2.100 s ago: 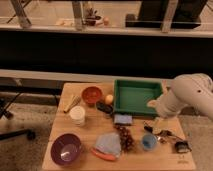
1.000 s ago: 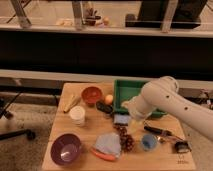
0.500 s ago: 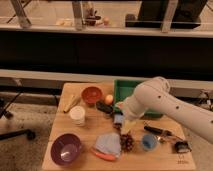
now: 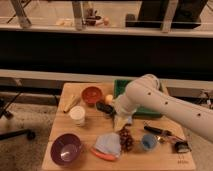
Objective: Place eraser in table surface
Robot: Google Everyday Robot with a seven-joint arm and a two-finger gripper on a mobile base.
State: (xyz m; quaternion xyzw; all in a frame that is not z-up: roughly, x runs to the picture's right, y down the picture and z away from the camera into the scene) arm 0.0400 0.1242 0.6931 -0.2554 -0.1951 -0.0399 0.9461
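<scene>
The black eraser [image 4: 104, 108] lies flat on the wooden tabletop [image 4: 62, 126], just in front of the orange bowl [image 4: 91, 94] and beside a small yellow ball [image 4: 109, 98]. Right next to it the gripper [image 4: 121, 121] hangs high over the boards, jaws spread and pinching nothing, with the white arm reaching in across the green tray [image 4: 120, 86]. Dark grapes [image 4: 126, 140] sit just in front of the gripper.
</scene>
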